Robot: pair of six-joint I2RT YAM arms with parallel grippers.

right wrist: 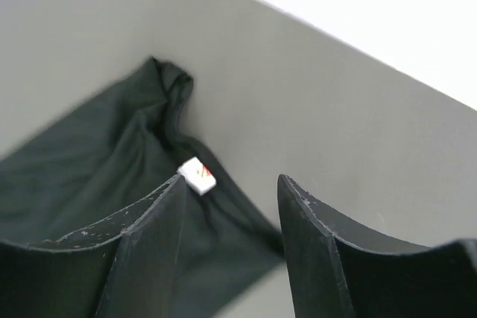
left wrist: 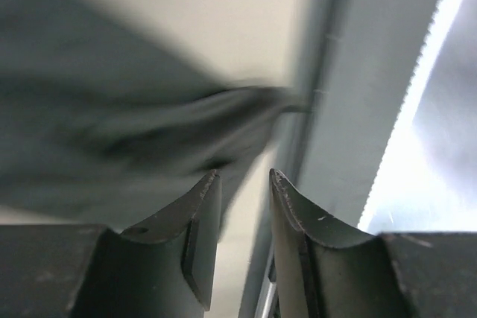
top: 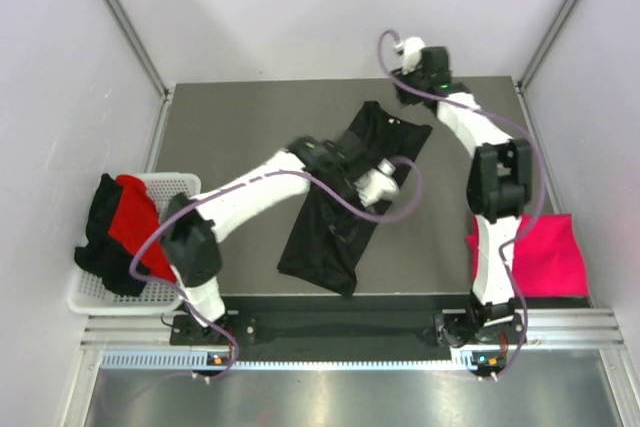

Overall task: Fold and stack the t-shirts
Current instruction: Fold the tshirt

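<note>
A black t-shirt (top: 335,212) lies in a long diagonal strip across the middle of the grey table (top: 230,137). My left gripper (top: 390,175) hovers over its middle. In the left wrist view this gripper (left wrist: 242,178) is open and empty, with blurred black cloth (left wrist: 112,139) up and to the left. My right gripper (top: 408,90) is at the shirt's far end. The right wrist view shows it (right wrist: 231,182) open over the black cloth (right wrist: 89,176), whose small white tag (right wrist: 197,176) lies beside the left fingertip. A pink t-shirt (top: 545,252) lies at the right edge.
A white wire basket (top: 178,185) at the left edge holds bunched black and red t-shirts (top: 130,227). White walls with metal posts close in the table on three sides. A metal rail (top: 350,327) runs along the near edge.
</note>
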